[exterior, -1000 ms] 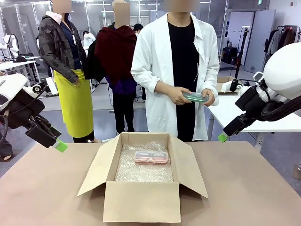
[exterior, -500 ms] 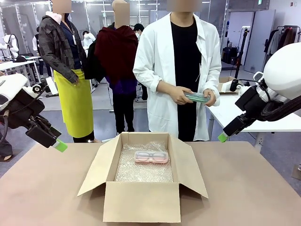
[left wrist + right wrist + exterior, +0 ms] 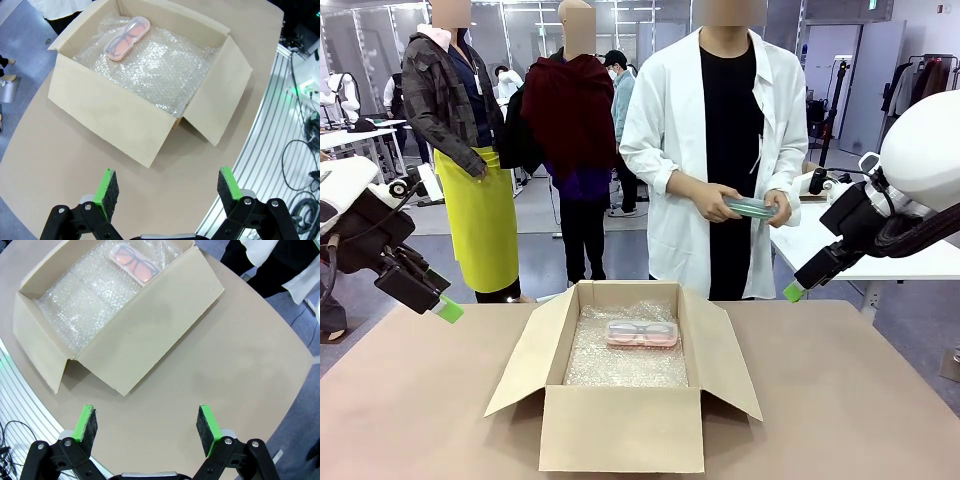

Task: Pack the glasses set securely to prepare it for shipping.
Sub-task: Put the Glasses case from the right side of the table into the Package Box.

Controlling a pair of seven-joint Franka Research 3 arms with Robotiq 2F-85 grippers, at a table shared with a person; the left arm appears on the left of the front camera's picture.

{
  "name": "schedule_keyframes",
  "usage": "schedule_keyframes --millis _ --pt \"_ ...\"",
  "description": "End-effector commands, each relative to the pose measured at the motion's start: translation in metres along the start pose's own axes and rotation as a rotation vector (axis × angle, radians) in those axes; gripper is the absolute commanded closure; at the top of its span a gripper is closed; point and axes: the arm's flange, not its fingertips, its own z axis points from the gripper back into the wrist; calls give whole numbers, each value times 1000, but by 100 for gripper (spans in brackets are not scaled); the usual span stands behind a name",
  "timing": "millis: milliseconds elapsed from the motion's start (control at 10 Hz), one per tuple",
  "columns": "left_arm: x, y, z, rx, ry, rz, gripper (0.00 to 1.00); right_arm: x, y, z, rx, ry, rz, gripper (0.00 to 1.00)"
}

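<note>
An open brown cardboard box (image 3: 620, 430) sits in the middle of the tan desk (image 3: 410, 400), flaps spread and floor lined with clear bubble wrap (image 3: 620, 368). The translucent pink rounded-rectangular glasses case (image 3: 641, 333), with dark-framed spectacles visible through it, lies flat on the wrap. It is close to the box wall nearest the desk's far edge. The matching mint green translucent case (image 3: 750, 207) is off the desk, held level in both hands (image 3: 712, 204) of a person in a white coat standing beyond the far edge. The left arm's fingers (image 3: 107, 192) are spread wide and empty, raised over the desk's left edge. The right arm's fingers (image 3: 206, 430) are likewise wide apart and hold nothing, raised near the far right corner. Packing looks about half done, with one case in and one to come. The next move probably calls for the green case to go onto the bare wrap beside the pink one. The person could set it in, or pass it to an arm, which would need a level pinch across its narrow sides. Padding over the cases and closing the flaps would follow.
</note>
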Motion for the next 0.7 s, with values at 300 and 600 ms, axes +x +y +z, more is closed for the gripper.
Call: schedule_keyframes --millis 300,600 --pt "-1 0 1 -19 -14 -3 0 0 1 1 -7 -6 -1 0" --pt "-1 0 1 -19 -14 -3 0 0 1 1 -7 -6 -1 0"
